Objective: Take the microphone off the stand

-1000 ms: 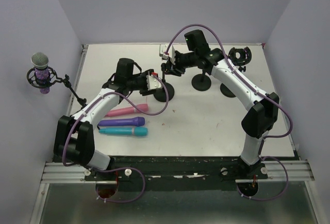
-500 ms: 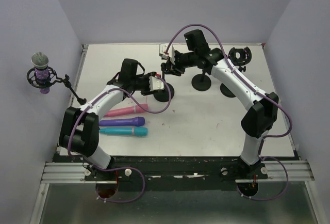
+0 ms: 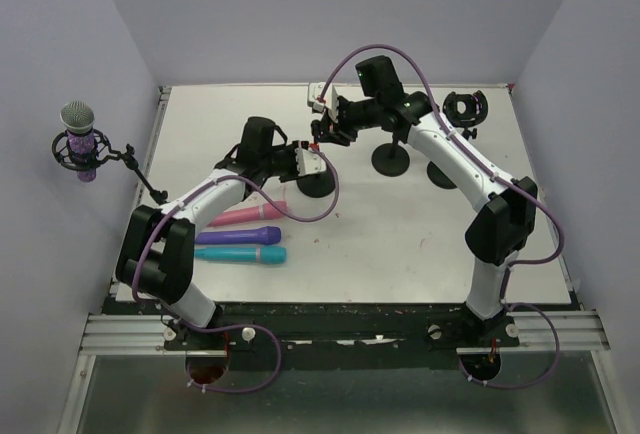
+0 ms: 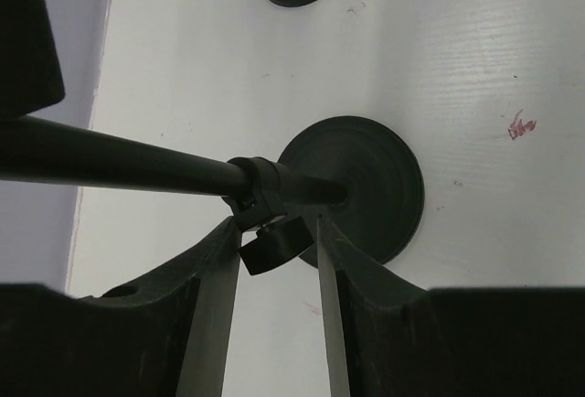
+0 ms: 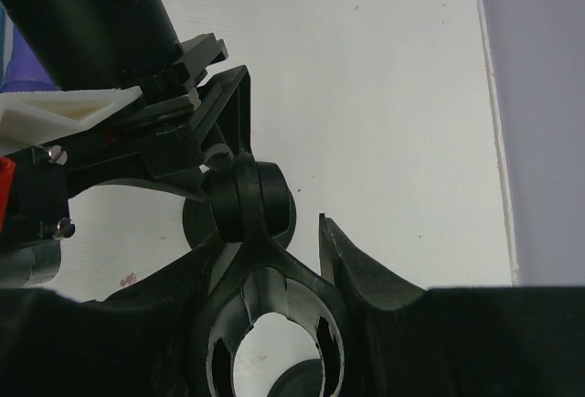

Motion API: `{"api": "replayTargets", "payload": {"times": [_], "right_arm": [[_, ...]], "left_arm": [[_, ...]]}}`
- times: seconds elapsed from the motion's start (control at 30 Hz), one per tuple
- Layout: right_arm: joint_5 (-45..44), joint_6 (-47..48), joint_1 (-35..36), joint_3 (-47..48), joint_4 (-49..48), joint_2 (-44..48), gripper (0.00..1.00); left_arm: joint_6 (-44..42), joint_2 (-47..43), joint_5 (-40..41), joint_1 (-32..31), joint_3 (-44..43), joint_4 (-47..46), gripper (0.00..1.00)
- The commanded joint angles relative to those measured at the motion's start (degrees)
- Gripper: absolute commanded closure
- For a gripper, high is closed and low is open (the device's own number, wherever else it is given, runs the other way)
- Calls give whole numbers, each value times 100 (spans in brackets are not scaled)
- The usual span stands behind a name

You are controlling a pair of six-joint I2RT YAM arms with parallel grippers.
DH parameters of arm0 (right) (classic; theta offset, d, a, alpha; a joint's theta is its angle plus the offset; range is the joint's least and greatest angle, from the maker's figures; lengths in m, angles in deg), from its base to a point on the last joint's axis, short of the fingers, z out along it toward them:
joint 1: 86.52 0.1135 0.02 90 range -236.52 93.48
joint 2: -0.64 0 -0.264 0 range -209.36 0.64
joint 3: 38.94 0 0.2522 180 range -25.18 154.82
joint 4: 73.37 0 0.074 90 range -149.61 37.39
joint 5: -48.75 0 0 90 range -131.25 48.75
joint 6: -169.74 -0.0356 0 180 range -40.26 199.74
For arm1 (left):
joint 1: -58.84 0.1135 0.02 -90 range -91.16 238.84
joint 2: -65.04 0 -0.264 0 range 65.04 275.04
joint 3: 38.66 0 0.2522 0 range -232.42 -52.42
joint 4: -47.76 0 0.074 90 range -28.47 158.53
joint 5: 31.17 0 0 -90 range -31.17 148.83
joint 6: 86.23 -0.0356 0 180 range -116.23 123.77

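A purple microphone with a silver head [image 3: 79,134] sits in a black shock mount on a boom arm at the far left wall, away from both arms. A black stand with a round base [image 3: 318,184] stands mid-table. My left gripper [image 3: 316,161] is closing on the stand's pole collar and knob [image 4: 274,243], well above the base [image 4: 375,187]. My right gripper [image 3: 326,134] holds the stand's clip [image 5: 271,324] at the top. The clip ring is empty. The right finger [image 5: 366,269] shows a gap at its tip.
Pink [image 3: 246,215], purple [image 3: 236,236] and teal [image 3: 240,254] microphones lie on the table left of centre. Two more stand bases [image 3: 390,162] [image 3: 441,175] and an empty clip [image 3: 465,106] are at the back right. Walls close in the table.
My left arm has swung its elbow in, and its gripper has shifted slightly right onto the stand pole. The right arm has barely moved.
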Motion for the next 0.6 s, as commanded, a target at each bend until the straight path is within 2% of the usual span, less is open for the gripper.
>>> {"api": "replayTargets", "payload": {"times": [0.0,0.17,0.3,0.4,0.57], "right_arm": [[-95,-57,52,32,159,-274,69],[-112,-66,52,41,150,-283,69],[-165,-58,43,23,150,-248,70],[-200,-66,43,-12,150,-221,70],[-200,-75,52,-65,124,-177,71]], "left_arm": [[346,9,374,-234,270,-405,56],[600,44,489,-270,78,-196,70],[1380,62,402,-138,-282,314,76],[2171,97,-80,116,-581,675,77],[3340,535,-1599,459,-1380,1650,79]]}}
